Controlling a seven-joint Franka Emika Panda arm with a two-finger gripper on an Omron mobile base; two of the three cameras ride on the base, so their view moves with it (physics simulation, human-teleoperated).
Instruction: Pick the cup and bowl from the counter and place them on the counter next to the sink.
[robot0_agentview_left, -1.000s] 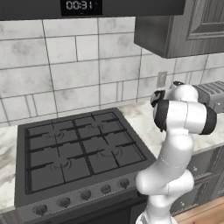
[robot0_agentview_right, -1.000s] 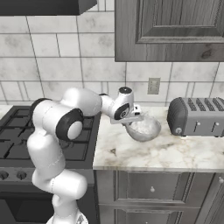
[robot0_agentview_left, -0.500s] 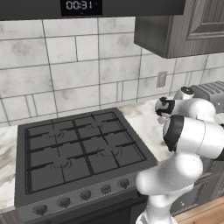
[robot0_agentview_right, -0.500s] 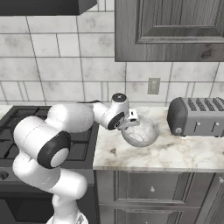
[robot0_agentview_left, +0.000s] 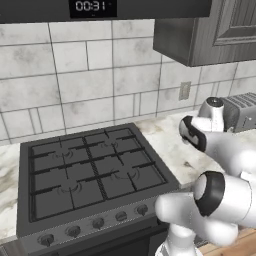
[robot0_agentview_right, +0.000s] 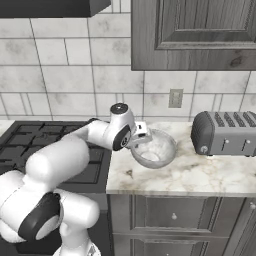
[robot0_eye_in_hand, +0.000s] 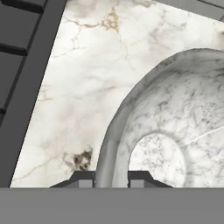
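Black stove (robot0_agentview_left: 90, 180) left, grey toaster (robot0_agentview_right: 225, 132) right, outlet (robot0_agentview_right: 175, 98) on tile wall.

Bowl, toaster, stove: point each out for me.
bowl (robot0_agentview_right: 156, 150): right base view, on its mottled inner wall.
toaster (robot0_agentview_right: 225, 134): right base view, on its grey front side.
stove (robot0_agentview_left: 90, 175): left base view, on the black grate at the middle.

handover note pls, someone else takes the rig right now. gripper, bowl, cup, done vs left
Gripper: shut on the bowl's rim, one finger inside, one outside.
Bowl: tilted in the grip over the counter, between the stove and the toaster. Whether it is fully clear of the marble, I cannot tell.
Cup and sink: I can't place either from these views.
Done: bowl gripped.
Left: carry the bowl to the counter beside the sink, set it down, then fetch the cup and do the same.
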